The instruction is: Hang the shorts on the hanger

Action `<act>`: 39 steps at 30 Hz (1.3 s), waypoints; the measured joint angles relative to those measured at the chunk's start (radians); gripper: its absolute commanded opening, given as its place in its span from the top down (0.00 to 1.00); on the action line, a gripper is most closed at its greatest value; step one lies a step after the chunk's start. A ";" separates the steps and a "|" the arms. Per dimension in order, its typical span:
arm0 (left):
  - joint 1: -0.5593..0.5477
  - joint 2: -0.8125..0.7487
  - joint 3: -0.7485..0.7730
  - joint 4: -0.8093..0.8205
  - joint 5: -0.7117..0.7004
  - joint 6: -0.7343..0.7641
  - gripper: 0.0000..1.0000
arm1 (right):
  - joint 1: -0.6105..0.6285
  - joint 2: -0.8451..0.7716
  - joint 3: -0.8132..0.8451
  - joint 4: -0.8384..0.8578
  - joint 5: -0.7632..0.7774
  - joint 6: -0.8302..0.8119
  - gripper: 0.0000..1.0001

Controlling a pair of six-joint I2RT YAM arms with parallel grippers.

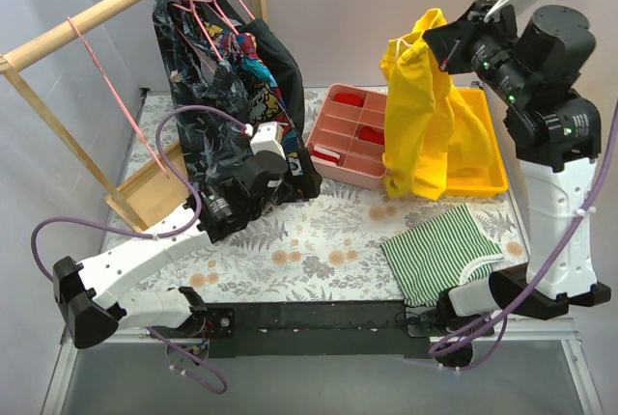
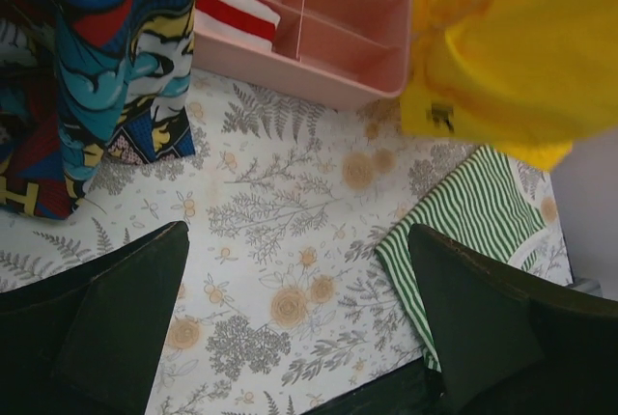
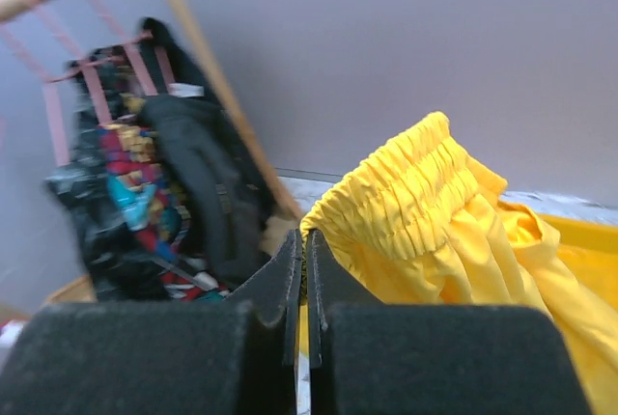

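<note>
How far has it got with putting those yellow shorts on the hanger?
It is early on. Done: the right tool has shut on the elastic waistband of the shorts. In hand: they dangle from it over the yellow tray. Left to do: the bare pink hanger hangs untouched on the wooden rail, and the left tool is open and empty above the table.

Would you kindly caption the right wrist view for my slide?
Right claw pinching the shorts by the waistband, dark hanging garments behind.
</note>
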 measured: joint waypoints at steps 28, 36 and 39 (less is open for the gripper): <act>0.116 -0.227 -0.137 0.025 0.239 0.063 0.38 | 0.009 -0.614 -1.422 0.155 -0.478 0.164 0.99; 0.116 0.109 -0.109 0.048 0.280 0.107 0.34 | 0.200 -0.706 -1.599 0.137 -0.444 0.212 0.99; 0.116 0.216 -0.028 0.030 0.247 0.129 0.34 | 0.322 -0.713 -1.651 0.145 -0.396 0.254 0.99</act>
